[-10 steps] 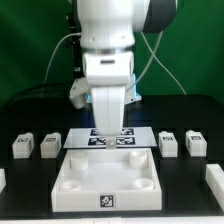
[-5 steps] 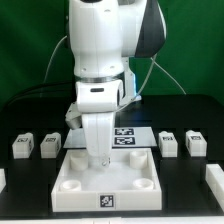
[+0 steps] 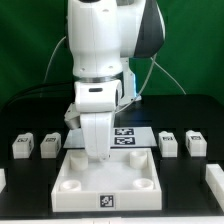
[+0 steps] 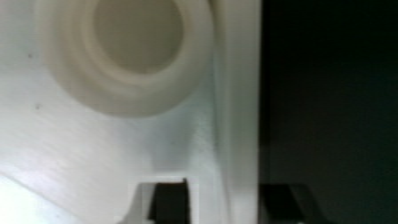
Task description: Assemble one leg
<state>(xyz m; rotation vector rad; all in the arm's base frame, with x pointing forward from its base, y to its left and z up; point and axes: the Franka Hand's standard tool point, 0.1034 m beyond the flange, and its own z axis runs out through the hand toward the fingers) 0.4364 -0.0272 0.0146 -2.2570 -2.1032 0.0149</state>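
The large white square top (image 3: 130, 196) lies at the table's front middle. My gripper (image 3: 97, 158) is lowered onto its back edge, left of centre. In the wrist view the gripper (image 4: 228, 202) has one dark finger (image 4: 169, 203) on each side of the top's rim wall (image 4: 231, 100), and it is still closing on the rim. A round corner socket (image 4: 125, 50) lies beside the rim. Two legs (image 3: 22, 146) (image 3: 50, 144) stand on the exterior view's left and two more (image 3: 168, 143) (image 3: 195, 144) on its right, all apart from the gripper.
The marker board (image 3: 128, 137) lies behind the top, partly hidden by the arm. White pieces sit at the far left edge (image 3: 2, 179) and the far right edge (image 3: 214, 180). Cables hang behind the arm.
From one second ago the arm moved toward the exterior view's left and came down onto the top's back edge. Over the last half second the gripper has shifted slightly left.
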